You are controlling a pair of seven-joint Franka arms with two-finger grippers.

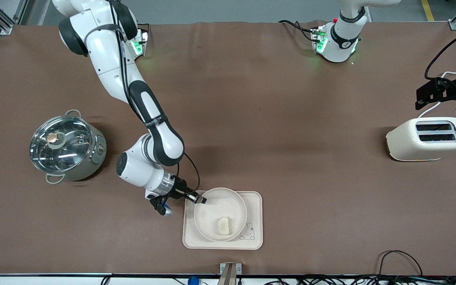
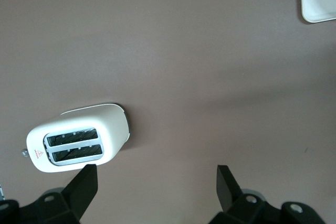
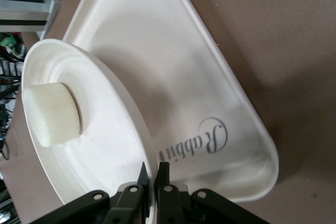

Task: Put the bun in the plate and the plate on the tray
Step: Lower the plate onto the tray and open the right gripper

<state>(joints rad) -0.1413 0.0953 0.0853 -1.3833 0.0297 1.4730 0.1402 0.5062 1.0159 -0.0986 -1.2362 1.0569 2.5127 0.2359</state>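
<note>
The round cream plate [image 1: 221, 211] is held just over the cream tray [image 1: 253, 206], near the front camera's edge of the table. The small bun [image 1: 223, 226] lies in the plate. My right gripper [image 1: 198, 199] is shut on the plate's rim at the side toward the right arm's end. In the right wrist view the fingers pinch the rim [image 3: 151, 177], the bun [image 3: 51, 113] sits in the plate [image 3: 105, 145], and the tray [image 3: 210, 93] shows its "Rabbit" lettering. My left gripper [image 2: 157, 182] is open and empty over bare table next to the toaster; the arm waits.
A cream toaster [image 1: 428, 138] stands toward the left arm's end, also in the left wrist view [image 2: 79, 137]. A steel pot with a glass lid [image 1: 66, 145] stands toward the right arm's end. Cables lie along the front camera's edge.
</note>
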